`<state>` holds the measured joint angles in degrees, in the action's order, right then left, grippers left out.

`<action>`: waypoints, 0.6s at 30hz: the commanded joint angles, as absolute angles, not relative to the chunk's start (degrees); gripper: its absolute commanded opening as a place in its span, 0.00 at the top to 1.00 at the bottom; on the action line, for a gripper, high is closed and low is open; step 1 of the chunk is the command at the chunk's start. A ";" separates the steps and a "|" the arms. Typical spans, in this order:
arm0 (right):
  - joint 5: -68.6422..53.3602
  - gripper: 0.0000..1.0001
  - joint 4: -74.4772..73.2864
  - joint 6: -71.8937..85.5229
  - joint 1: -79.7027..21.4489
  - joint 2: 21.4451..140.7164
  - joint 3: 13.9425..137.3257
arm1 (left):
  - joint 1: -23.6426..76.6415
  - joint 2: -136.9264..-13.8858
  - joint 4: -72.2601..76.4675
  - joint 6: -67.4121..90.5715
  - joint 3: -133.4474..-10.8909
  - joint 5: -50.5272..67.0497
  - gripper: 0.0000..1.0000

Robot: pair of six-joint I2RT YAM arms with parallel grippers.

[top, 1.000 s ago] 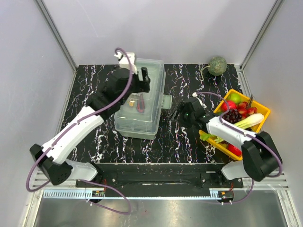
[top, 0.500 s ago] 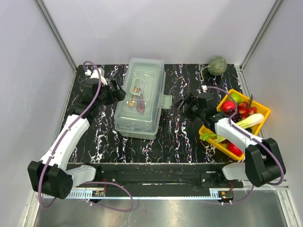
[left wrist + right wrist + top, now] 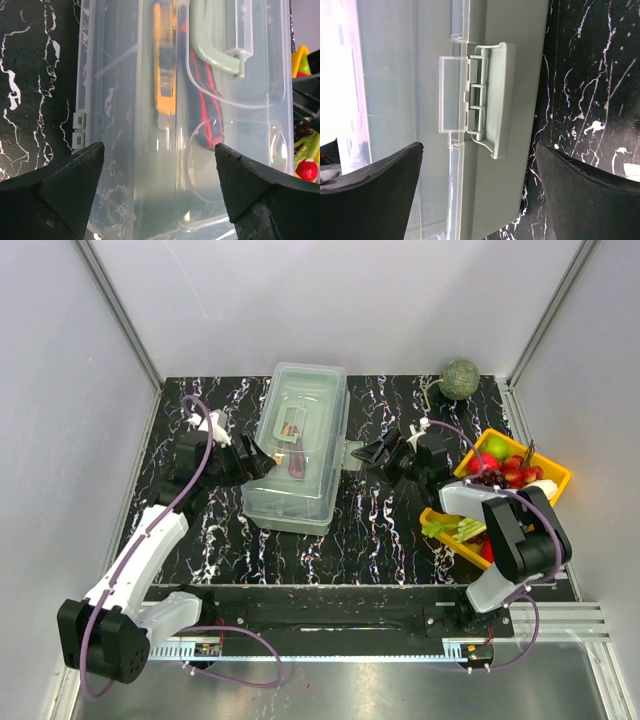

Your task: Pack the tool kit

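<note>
The pale grey-green toolbox (image 3: 296, 455) stands in the middle of the black marbled table with its clear lid down. Through the lid I see a yellow knife (image 3: 164, 75) and a red-and-black handled tool (image 3: 206, 112) beside the lid handle (image 3: 215, 47). My left gripper (image 3: 258, 458) is open at the box's left side, its jaws wide over the lid (image 3: 159, 150). My right gripper (image 3: 368, 452) is open at the box's right side, facing the grey latch (image 3: 492, 97), which hangs flipped out. It touches nothing.
A yellow tray (image 3: 551, 472) of fruit and vegetables sits at the right edge. A green melon (image 3: 460, 379) lies in the far right corner. The enclosure walls stand close on the left, back and right.
My left arm has come off the top of the box, swung out left, then closed back on its left side. My right gripper has moved up and toward the back.
</note>
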<state>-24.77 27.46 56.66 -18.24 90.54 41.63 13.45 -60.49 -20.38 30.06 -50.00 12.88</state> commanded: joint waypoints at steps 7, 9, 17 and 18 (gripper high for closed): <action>-32.87 0.01 58.26 65.56 -17.49 100.80 40.07 | 13.36 -58.19 -15.64 34.19 -43.60 20.04 0.05; -34.62 0.01 61.33 66.88 -17.49 103.00 40.86 | 13.36 -57.83 -15.47 34.54 -43.33 20.56 0.05; -41.83 0.03 86.81 83.30 -17.49 117.06 45.61 | 13.36 -59.50 -14.77 35.24 -43.77 22.76 0.06; -42.10 0.04 88.14 84.02 -17.49 118.29 46.05 | 13.36 -59.85 -14.68 35.33 -43.86 23.02 0.07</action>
<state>-37.80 68.29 74.89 -17.82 113.45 43.03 12.62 -57.98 -14.31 33.61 -44.51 16.56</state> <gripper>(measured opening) 0.973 0.946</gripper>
